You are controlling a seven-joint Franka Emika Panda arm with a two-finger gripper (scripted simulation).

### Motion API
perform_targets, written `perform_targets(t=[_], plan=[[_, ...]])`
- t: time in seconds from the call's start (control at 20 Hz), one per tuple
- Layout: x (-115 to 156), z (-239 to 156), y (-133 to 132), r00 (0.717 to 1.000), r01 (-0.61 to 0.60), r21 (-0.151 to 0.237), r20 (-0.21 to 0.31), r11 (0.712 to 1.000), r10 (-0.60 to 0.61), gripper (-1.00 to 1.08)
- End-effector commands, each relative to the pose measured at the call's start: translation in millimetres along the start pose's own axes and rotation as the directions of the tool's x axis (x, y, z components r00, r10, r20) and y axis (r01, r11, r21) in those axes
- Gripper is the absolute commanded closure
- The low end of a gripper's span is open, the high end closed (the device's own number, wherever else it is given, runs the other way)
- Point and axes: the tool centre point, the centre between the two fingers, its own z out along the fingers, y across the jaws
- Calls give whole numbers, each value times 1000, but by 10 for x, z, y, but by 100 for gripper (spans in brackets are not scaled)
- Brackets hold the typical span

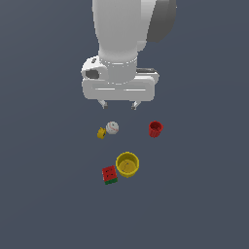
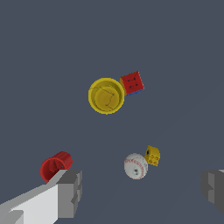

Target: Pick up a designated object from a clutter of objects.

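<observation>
Tiny yellow block (image 2: 152, 155) touching white ball (image 2: 135, 166), between wide-apart jaws; red cup (image 2: 55, 166) upright.

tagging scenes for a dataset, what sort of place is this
Most likely a bare simulated test scene, not a real room. A flat, featureless grey floor fills both views, a few small items such as the white ball and yellow bowl lie loose on it, and everything has a smooth rendered look.
</observation>
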Motion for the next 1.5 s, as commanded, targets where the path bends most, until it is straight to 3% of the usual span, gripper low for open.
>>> perform_targets(t=[0.0, 0.75, 1.1, 1.45], plan=[[0, 0, 0, 1000, 0, 0, 0, 1000, 0, -92], [12, -117, -121, 999, 38, -1, -12, 999, -38, -92], [14, 172, 0, 1000, 7, 8, -10, 1000, -7, -92], [-41, 703, 236, 999, -54, 21, -7, 998, 54, -92]])
